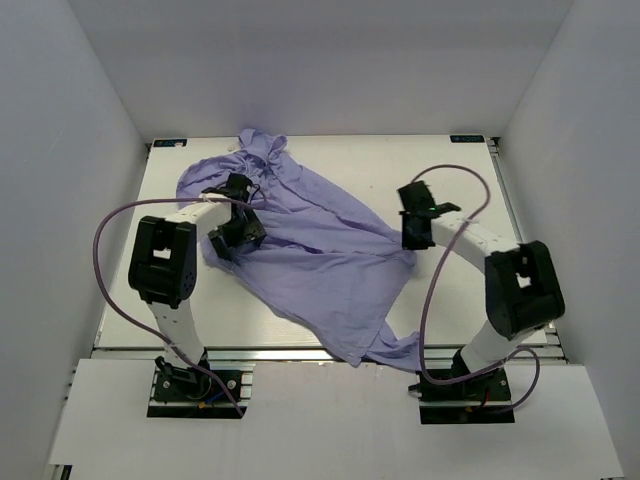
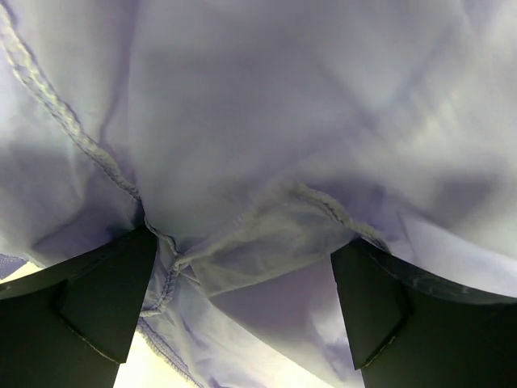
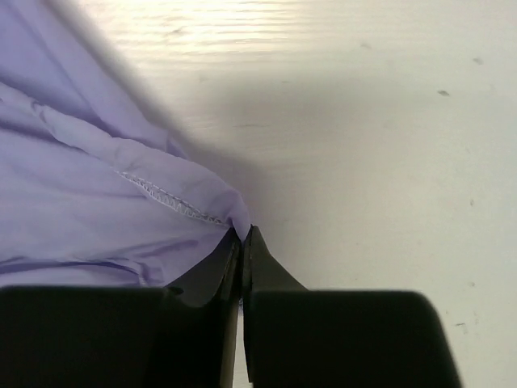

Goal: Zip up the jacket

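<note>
The lavender jacket (image 1: 310,250) lies crumpled across the middle of the white table (image 1: 460,170), hood toward the far edge. My left gripper (image 1: 238,228) rests on its left side. In the left wrist view that gripper (image 2: 242,303) is open, with a seamed fold of the jacket (image 2: 266,145) between its wide-apart fingers (image 2: 97,299). My right gripper (image 1: 410,240) is at the garment's right edge. In the right wrist view it (image 3: 243,236) is shut, pinching a stitched corner of the jacket (image 3: 97,210) at its tips.
White walls (image 1: 90,120) enclose the table on three sides. Purple cables (image 1: 110,225) loop beside both arms. A sleeve end (image 1: 395,350) lies at the near table edge, by the right arm's base (image 1: 465,385).
</note>
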Available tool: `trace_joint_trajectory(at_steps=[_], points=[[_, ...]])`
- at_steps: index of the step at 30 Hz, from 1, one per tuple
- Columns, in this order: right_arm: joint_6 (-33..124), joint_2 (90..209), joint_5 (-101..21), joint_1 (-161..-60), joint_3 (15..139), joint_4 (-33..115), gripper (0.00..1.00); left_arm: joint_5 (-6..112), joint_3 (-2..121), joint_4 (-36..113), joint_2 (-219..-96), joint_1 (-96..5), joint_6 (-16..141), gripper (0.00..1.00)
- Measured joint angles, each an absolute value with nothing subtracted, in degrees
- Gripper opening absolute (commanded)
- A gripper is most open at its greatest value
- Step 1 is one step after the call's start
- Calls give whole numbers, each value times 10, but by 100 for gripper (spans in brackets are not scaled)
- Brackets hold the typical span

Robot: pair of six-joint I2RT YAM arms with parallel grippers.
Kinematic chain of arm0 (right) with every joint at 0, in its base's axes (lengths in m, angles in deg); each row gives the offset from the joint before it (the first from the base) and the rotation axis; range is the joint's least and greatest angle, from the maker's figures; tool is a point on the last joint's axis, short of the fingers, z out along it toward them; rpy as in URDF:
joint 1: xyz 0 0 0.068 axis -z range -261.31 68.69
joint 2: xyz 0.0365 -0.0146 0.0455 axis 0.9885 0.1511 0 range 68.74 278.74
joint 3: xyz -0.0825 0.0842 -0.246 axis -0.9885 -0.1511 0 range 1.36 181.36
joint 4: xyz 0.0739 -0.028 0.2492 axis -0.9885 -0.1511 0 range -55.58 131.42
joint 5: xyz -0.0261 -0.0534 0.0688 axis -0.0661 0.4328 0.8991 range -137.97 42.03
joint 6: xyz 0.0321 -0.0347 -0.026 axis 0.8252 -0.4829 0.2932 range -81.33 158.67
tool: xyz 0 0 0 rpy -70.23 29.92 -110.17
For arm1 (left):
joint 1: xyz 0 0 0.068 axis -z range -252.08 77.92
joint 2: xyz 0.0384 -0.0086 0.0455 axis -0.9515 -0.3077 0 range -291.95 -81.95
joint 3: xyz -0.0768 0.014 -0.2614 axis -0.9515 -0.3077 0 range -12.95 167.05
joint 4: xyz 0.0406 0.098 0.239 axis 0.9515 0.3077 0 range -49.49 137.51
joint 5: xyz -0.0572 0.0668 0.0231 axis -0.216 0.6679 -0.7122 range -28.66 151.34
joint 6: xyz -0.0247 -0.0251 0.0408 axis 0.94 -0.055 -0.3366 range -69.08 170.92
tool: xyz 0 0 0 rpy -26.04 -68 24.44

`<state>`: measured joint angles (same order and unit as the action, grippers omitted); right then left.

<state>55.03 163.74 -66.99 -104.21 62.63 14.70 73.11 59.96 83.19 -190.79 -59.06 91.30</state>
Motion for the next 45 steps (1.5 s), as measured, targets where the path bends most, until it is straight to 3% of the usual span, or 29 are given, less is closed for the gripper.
trace_joint_trajectory(at_steps=[2, 8, 12, 16, 18, 24, 32, 35, 38, 39, 45], points=[[570, 1602, -644, -994, 602, 158, 0, 732, 600, 834, -1908, -602, 915, 98], [629, 1517, -511, -816, 476, 190, 13, 728, 619, 847, -1922, -618, 915, 98], [638, 1514, -443, -761, 430, 176, 51, 722, 647, 856, -1941, -617, 910, 98], [619, 1489, -387, -768, 436, 183, 72, 723, 659, 856, -1949, -619, 903, 98], [607, 1468, -381, -795, 454, 186, 76, 723, 672, 860, -1958, -619, 897, 98], [551, 1498, -395, -957, 579, 217, 76, 730, 824, 886, -2058, -619, 870, 98], [500, 1761, -433, -1042, 797, 210, 68, 737, 1075, 914, -2206, -641, 830, 98], [488, 1831, -449, -1060, 850, 206, 59, 715, 1135, 913, -2239, -669, 822, 98], [487, 1863, -461, -1074, 860, 197, 52, 699, 1144, 903, -2244, -691, 813, 98], [487, 1866, -466, -1078, 858, 193, 45, 696, 1143, 900, -2244, -698, 809, 98], [515, 1792, -483, -1087, 732, 244, 38, 685, 1142, 891, -2244, -703, 788, 98]])
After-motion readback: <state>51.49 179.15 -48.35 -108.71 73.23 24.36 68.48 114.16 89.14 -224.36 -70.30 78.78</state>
